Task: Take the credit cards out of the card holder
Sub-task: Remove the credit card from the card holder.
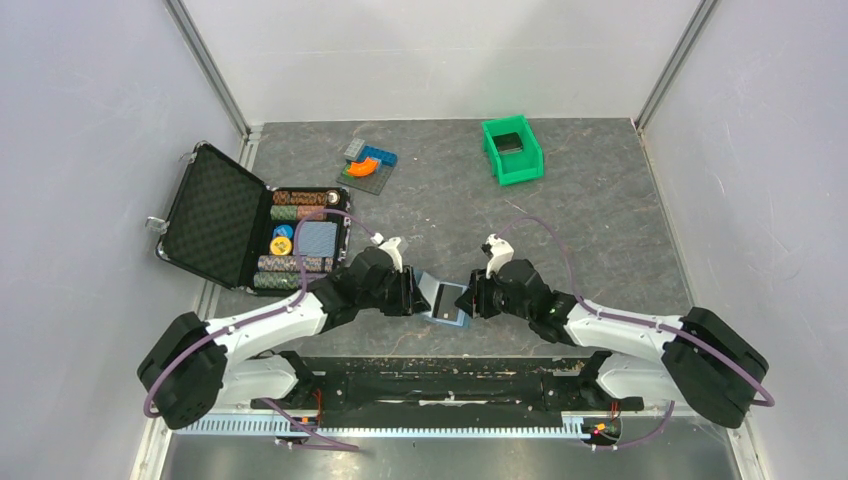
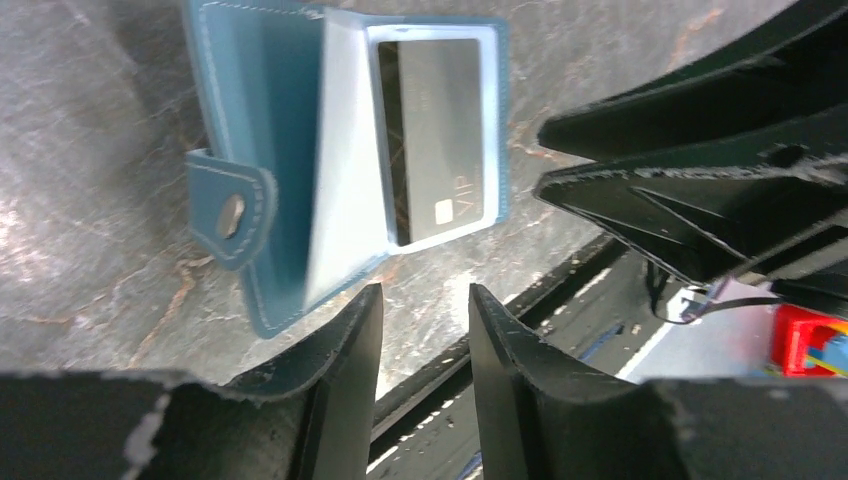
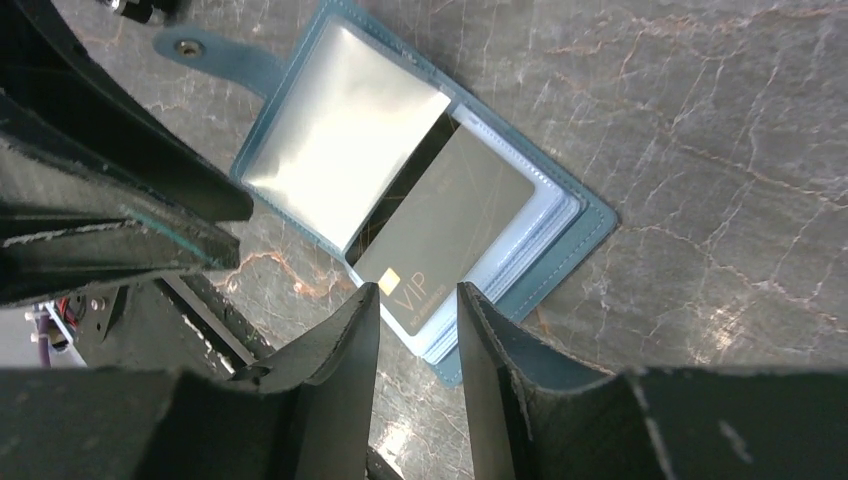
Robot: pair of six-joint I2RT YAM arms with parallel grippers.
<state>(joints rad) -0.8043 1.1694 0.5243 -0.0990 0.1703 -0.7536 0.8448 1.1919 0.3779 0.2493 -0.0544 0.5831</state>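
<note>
The teal-blue card holder [image 1: 447, 302] lies open on the marbled table between my two grippers. In the right wrist view the card holder [image 3: 570, 240] shows clear sleeves, and a dark grey credit card [image 3: 450, 220] marked VIP lies inside one. My right gripper [image 3: 418, 298] is open, its tips just over that card's end, nothing pinched. From the left wrist the card holder [image 2: 260, 100] and the same credit card [image 2: 440, 130] lie beyond my left gripper [image 2: 425, 295], which is open and empty. Other cards are hidden in the sleeves.
A black foam-lined case [image 1: 215, 215] stands open at the left with poker chips [image 1: 300, 240] in it. A green bin [image 1: 512, 150] sits at the back right, coloured blocks [image 1: 368, 162] at the back middle. The table's near edge is just in front of the card holder.
</note>
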